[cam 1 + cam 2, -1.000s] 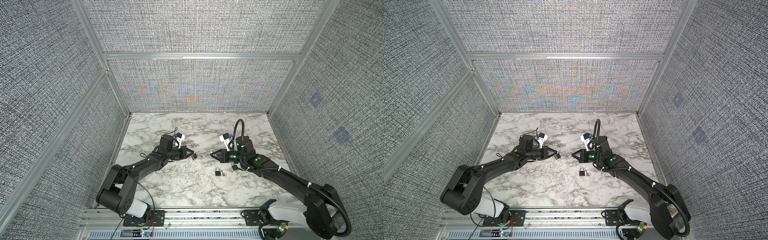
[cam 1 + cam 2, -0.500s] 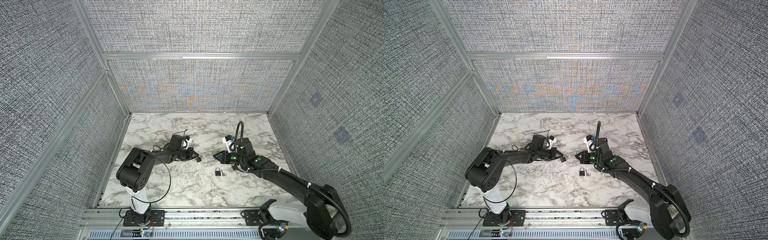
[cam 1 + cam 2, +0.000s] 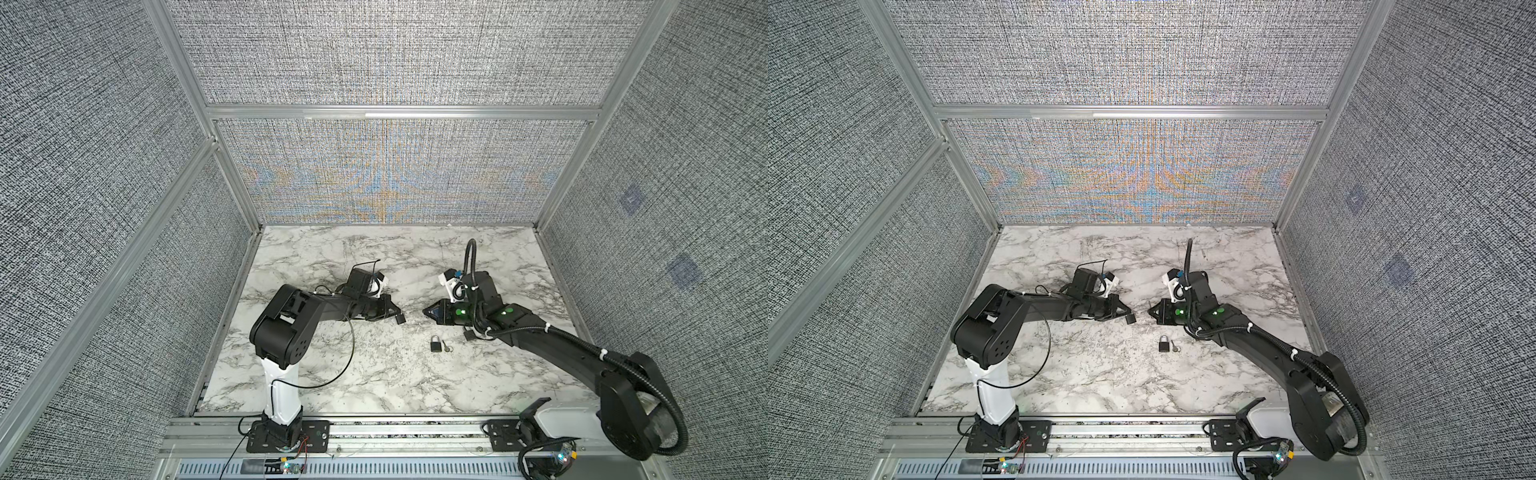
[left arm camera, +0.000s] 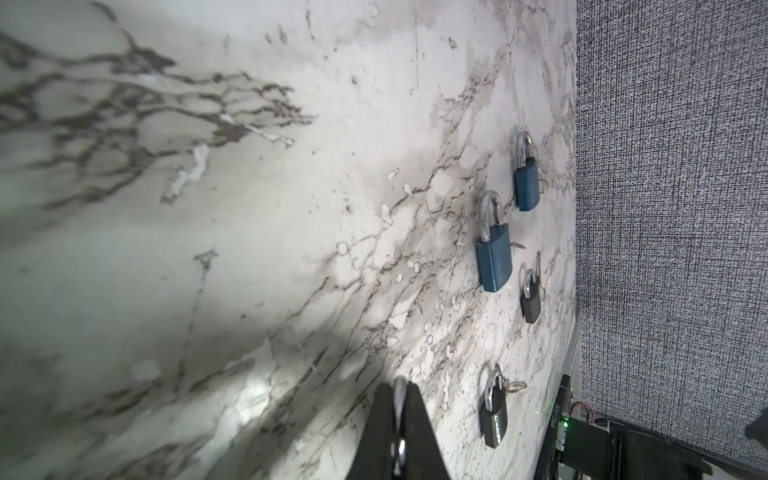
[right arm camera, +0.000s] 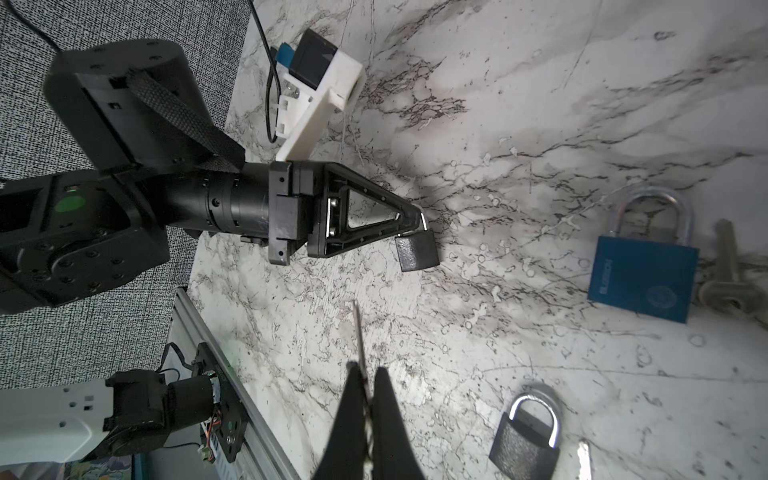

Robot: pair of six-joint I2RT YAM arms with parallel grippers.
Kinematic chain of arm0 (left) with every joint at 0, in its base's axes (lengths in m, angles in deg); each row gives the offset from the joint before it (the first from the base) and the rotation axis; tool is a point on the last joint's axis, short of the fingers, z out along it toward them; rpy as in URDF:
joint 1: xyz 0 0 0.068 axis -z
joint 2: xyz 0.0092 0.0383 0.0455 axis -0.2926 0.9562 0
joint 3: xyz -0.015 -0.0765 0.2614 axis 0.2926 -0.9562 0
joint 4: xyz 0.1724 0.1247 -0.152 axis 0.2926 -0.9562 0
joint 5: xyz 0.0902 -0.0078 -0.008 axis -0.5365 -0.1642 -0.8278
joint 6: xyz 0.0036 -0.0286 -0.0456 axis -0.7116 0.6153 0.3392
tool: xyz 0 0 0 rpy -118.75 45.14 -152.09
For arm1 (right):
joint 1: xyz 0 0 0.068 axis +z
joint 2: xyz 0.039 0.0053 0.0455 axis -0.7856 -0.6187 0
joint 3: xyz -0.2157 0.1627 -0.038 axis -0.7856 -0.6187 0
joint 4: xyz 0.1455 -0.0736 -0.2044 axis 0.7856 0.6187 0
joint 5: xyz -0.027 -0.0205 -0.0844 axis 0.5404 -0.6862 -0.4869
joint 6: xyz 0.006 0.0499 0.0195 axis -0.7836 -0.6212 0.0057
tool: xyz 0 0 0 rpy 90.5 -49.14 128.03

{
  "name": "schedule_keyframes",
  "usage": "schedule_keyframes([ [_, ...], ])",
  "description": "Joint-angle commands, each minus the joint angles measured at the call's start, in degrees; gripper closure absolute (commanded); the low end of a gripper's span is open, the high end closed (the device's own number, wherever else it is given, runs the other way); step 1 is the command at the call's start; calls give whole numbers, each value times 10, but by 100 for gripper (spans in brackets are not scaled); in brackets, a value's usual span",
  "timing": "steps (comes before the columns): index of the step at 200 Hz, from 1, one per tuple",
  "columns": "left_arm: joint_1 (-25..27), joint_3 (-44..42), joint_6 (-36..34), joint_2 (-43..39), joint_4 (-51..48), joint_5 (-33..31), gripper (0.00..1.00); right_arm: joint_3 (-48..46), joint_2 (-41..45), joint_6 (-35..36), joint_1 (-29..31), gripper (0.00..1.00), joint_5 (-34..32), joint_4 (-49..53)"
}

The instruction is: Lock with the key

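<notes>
Reference item: spare padlock (image 3: 436,344), lying flat on the marble table (image 3: 332,257), with a loose key (image 3: 447,347) just beside it on the right.

1. Left gripper (image 5: 419,217): fingers pinched together on the shackle of the small dark padlock (image 5: 417,251). The body hangs free off the tips, beyond and left of the spare padlock and clear of the marble edges.
2. Right gripper (image 5: 365,384): fingers narrowly closed on the key (image 5: 358,332). Its blade projects past the tips towards the small dark padlock, not touching it. This gripper is directly beyond the spare padlock.
3. Clearance: bare marble separates the two gripper tips. Open surface runs from the spare padlock to the front rail (image 3: 374,419).
4. Right wrist view: a blue padlock (image 5: 644,282) lies flat, apart from the spare padlock.
</notes>
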Motion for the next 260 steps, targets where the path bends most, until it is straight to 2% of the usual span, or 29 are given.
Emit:
schedule_keyframes([
  [1,0,3,-8,6,-16,-24,82,12,-9,16,1,100,-4,22],
  [36,1,4,-6,0,-20,-52,75,35,-40,29,2,100,-9,35],
  [119,-11,-14,-18,-48,-37,-117,75,92,-163,36,5,100,-5,7],
  [198,-30,-84,-23,-192,-36,-186,75,133,-266,25,18,100,-13,-11],
  [260,-34,-104,-19,-254,-39,-185,74,141,-294,15,22,95,-23,-13],
])
